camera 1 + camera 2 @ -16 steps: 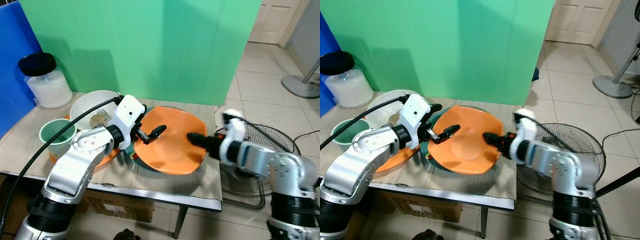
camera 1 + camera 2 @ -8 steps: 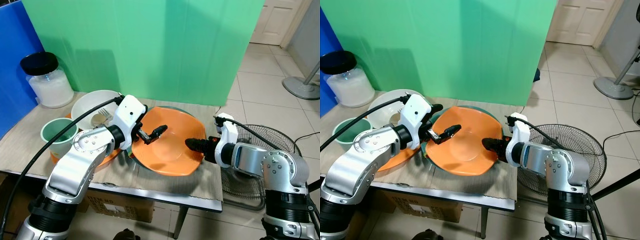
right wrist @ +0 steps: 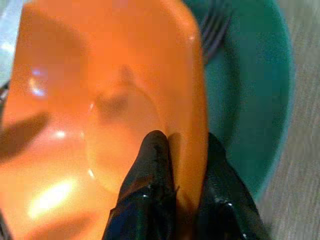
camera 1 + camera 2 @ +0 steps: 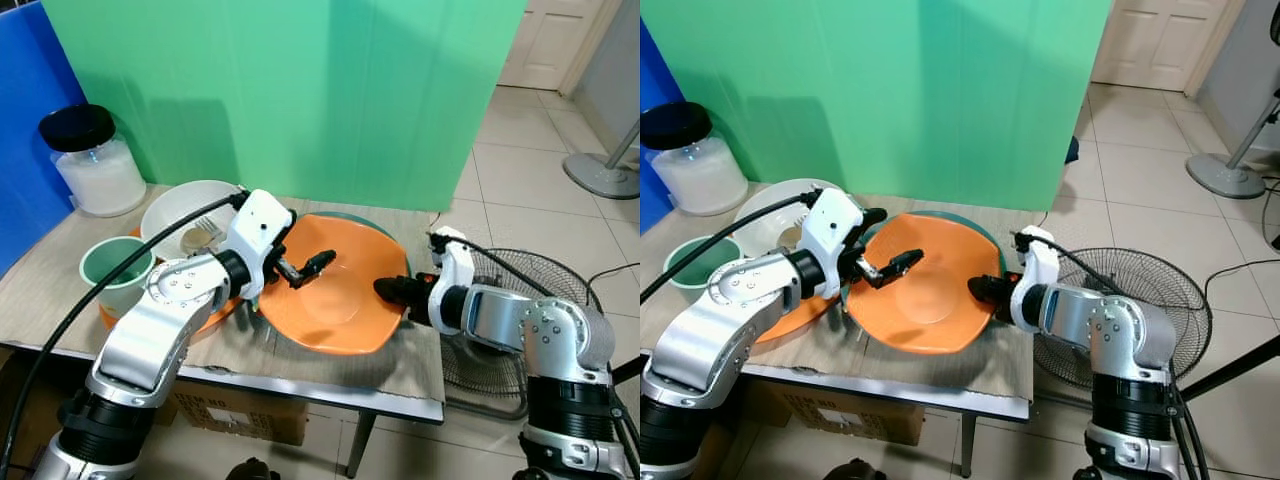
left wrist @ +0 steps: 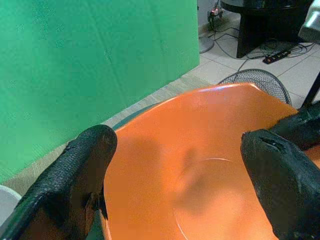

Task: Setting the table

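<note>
Orange plate (image 4: 335, 285) sits at the table's (image 4: 300, 360) near right corner, tilted, resting on the teal plate (image 3: 252, 100) beneath it. Your right gripper (image 3: 187, 165) pinches its right rim, one finger inside the dish and one under the lip. Your left gripper (image 4: 303, 268) reaches over the plate's left rim with fingers spread, one above the dish and the other hidden behind the edge; you cannot tell from the head views whether it touches.

To do this step well, keep the right pinch firm and lift evenly, since the hold is at one edge only and the plate may swing or slip. Bring the left fingers onto the opposite rim before you carry it, and clear the fork (image 3: 212, 25) lying on the teal plate.

Count as you go: one orange plate in hand, one teal plate under it, one fork on that. Toward the left edge stand one mint cup (image 4: 117, 268) and one white bowl (image 4: 172, 212) holding cutlery, both on a second orange plate (image 4: 205, 315). At the far left corner stands one glass jar (image 4: 92, 165) with a black lid
</note>
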You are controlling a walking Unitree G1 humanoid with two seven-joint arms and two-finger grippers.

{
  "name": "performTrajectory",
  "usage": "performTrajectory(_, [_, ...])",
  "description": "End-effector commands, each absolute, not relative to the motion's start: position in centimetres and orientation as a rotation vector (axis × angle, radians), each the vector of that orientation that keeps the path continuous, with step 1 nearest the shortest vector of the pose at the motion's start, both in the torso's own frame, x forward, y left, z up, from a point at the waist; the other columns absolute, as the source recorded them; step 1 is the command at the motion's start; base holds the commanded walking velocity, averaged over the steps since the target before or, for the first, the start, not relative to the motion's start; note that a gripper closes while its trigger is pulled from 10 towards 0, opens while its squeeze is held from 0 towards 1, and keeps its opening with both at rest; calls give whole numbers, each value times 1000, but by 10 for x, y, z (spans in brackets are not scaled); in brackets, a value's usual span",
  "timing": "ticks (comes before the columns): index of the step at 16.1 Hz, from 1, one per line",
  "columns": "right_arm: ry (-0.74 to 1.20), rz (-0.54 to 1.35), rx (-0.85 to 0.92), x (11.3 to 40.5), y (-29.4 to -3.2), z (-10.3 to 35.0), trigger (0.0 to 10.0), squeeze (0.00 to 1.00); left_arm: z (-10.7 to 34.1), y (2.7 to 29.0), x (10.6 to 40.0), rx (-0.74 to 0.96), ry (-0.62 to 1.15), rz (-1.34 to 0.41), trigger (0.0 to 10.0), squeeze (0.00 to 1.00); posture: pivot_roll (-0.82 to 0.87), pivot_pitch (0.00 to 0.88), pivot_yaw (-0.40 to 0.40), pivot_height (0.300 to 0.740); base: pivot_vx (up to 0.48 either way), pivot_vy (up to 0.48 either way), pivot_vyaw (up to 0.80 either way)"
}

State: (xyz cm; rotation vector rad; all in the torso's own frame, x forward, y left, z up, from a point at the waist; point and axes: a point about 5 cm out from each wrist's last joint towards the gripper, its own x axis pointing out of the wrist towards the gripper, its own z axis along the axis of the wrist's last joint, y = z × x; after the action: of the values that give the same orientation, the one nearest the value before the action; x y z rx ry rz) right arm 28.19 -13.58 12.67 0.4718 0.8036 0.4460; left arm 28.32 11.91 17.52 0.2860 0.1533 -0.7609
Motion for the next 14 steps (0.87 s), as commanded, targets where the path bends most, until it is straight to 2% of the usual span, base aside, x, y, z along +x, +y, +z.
performTrajectory(1, [843, 412, 456, 280, -139, 121, 0, 0, 177, 118, 285, 297, 143, -766, 10000, 0, 94, 0, -10, 740, 0, 0, 0])
performTrajectory(6, [832, 402, 469, 282, -141, 124, 0, 0, 188, 118, 290, 272, 87, -741, 10000, 0, 95, 0, -8, 740, 0, 0, 0])
performTrajectory(7, [790, 386, 505, 285, -147, 132, 0, 0, 213, 117, 291, 148, -33, -745, 10000, 0, 97, 0, -9, 740, 0, 0, 0])
performTrajectory(10, [715, 362, 553, 286, -160, 148, 0, 0, 243, 119, 289, 17, -166, -770, 10000, 0, 98, 0, -7, 740, 0, 0, 0])
performTrajectory(14, [582, 371, 557, 283, -169, 174, 0, 0, 249, 120, 286, -8, -193, -775, 10000, 0, 93, 0, 11, 740, 0, 0, 0])
